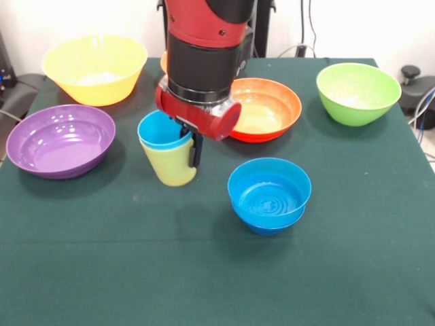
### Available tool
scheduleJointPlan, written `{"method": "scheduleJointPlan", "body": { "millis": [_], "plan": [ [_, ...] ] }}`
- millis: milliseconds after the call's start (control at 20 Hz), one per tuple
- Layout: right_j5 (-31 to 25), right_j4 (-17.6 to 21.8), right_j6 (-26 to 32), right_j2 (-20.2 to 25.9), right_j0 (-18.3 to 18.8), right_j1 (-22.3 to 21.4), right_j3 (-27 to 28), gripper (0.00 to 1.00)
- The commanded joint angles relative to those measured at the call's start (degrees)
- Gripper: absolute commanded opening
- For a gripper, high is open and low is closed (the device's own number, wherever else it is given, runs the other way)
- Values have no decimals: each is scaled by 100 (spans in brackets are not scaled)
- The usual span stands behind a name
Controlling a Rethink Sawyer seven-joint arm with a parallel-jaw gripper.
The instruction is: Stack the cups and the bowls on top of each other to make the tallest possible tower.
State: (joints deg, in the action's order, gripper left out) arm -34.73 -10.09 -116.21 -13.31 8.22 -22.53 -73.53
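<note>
A light blue ribbed plastic cup point(162, 129) is seen nested inside a translucent yellow ribbed plastic cup point(170, 166), and the pair is held tilted above the green cloth of the bench point(136, 272), near its middle. The tool point(194, 148) is found right against the pair's side, one dark finger point(196, 151) being pressed on the yellow wall; it appears to be clamped on the nested cups, though the second finger is hidden, presumably inside the rim. Just beside the pair, toward the near edge of the bench, two glossy small blue plastic bowls point(269, 195) are nested as the start of the tower. A large purple plastic bowl point(60, 140) is set at one side edge, a large yellow plastic bowl point(95, 68) at a far corner, a lime green plastic bowl point(357, 92) at the other far corner, and an orange plastic bowl point(266, 109) close behind the arm. The cups are judged light, thin-walled and somewhat springy, with slick sides that could slip or flex under a hard squeeze; a pinch over the rim, where the wall is stiffest, is judged the safest hold. The tilt should be corrected before the pair is lowered into the blue bowls.
</note>
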Motion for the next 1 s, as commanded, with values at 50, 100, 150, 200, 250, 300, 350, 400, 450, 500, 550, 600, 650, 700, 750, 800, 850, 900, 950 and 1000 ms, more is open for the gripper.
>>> {"method": "scheduleJointPlan", "body": {
  "millis": [50, 100, 150, 200, 250, 300, 350, 400, 450, 500, 550, 600, 650, 700, 750, 800, 850, 900, 950, 1000],
  "plan": [
    [-790, 108, -727, 75, -247, -169, -67, 0],
    [-780, 108, -748, 51, -272, -188, -132, 0],
    [-777, 100, -754, 44, -273, -193, -158, 0],
    [-767, 89, -785, 21, -296, -221, -220, 0],
    [-783, 81, -791, 4, -303, -239, -238, 0],
    [-822, 77, -825, -39, -338, -289, -296, 0],
    [-844, 73, -829, -66, -346, -314, -302, 0],
    [-866, 76, -851, -107, -375, -352, -338, 0],
    [-867, 73, -854, -123, -385, -369, -358, 0],
    [-876, 76, -851, -143, -400, -379, -374, 0],
    [-881, 74, -844, -158, -409, -383, -386, 0],
    [-896, 70, -850, -182, -425, -397, -397, 0],
    [-918, 67, -847, -199, -437, -409, -413, 0],
    [-964, 58, -865, -220, -456, -426, -422, 0],
    [-976, 63, -883, -252, -486, -437, -441, 0],
    [-1019, 65, -918, -303, -522, -454, -444, 0],
    [-1026, 64, -932, -330, -543, -467, -460, 0],
    [-1050, 67, -946, -372, -571, -483, -479, 0],
    [-1010, 66, -948, -386, -600, -528, -568, 0],
    [-1008, 84, -927, -412, -618, -548, -616, 0]
  ]
}}
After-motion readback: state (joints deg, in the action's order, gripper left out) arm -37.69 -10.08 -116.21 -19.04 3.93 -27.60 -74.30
